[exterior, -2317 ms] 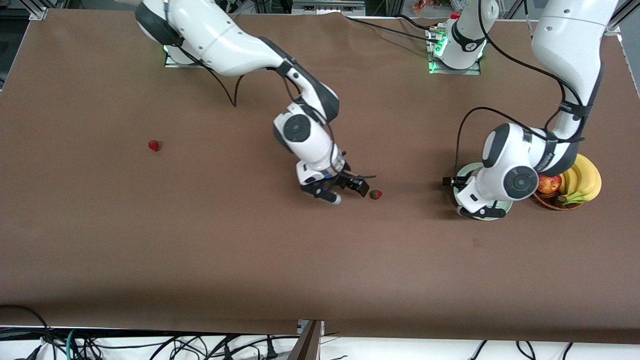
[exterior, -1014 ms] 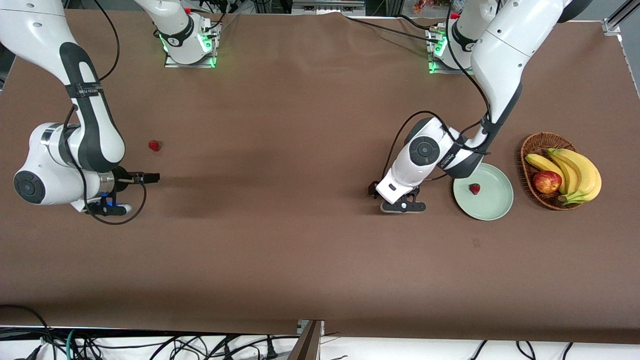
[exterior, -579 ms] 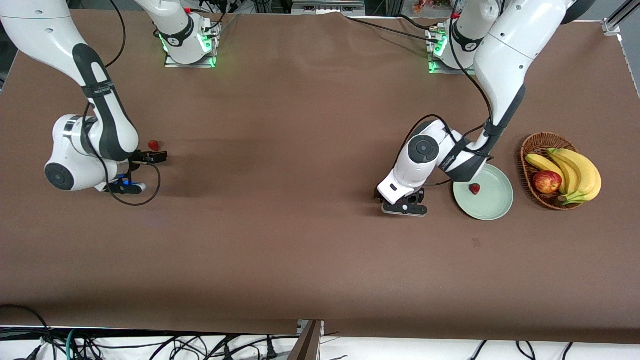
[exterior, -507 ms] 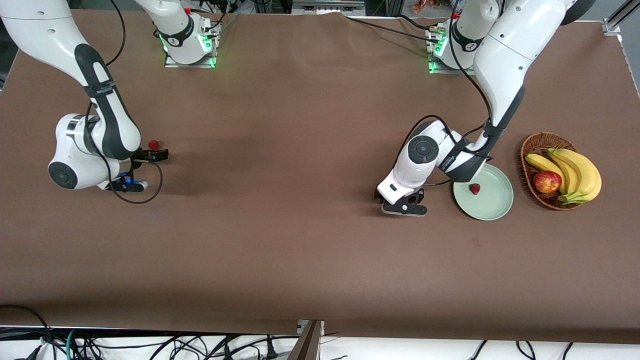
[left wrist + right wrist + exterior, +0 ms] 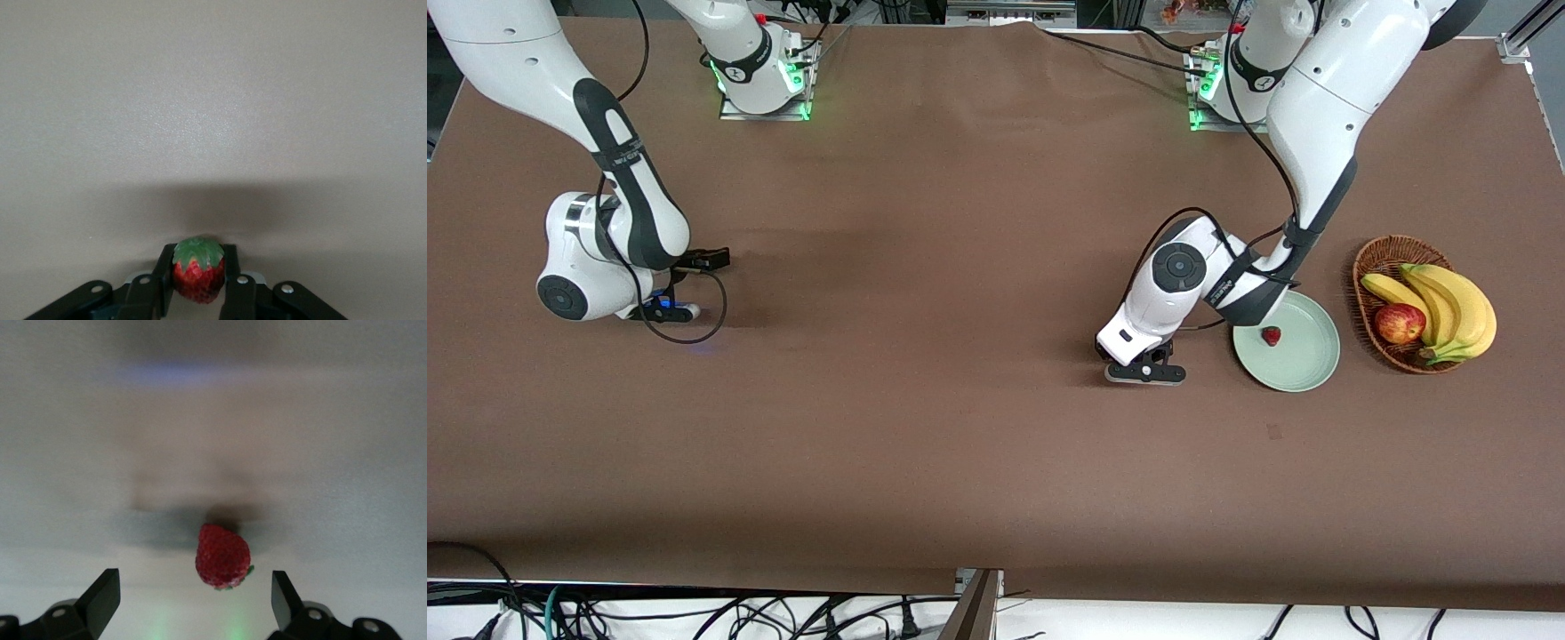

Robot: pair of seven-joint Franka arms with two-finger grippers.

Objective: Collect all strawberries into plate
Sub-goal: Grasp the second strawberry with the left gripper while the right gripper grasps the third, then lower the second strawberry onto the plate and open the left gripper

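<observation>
One strawberry (image 5: 1271, 335) lies on the pale mint-green plate (image 5: 1307, 366). My left gripper (image 5: 1143, 366) is low over the table beside the plate, toward the right arm's end. It is shut on a second strawberry (image 5: 198, 280), green cap up, seen between the fingers in the left wrist view (image 5: 198, 277). My right gripper (image 5: 689, 283) is open over the third strawberry (image 5: 223, 557), which lies on the table between its spread fingers (image 5: 103, 595) and close to their tips. That strawberry is hidden under the gripper in the front view.
A brown wicker basket (image 5: 1380, 253) with bananas (image 5: 1449, 307) and a red apple (image 5: 1399, 323) stands beside the plate at the left arm's end of the table. A brown cloth (image 5: 960, 400) covers the table.
My right gripper has moved across the table to the lone strawberry and now covers it in the front view. My left gripper has moved across and down to a place beside the plate.
</observation>
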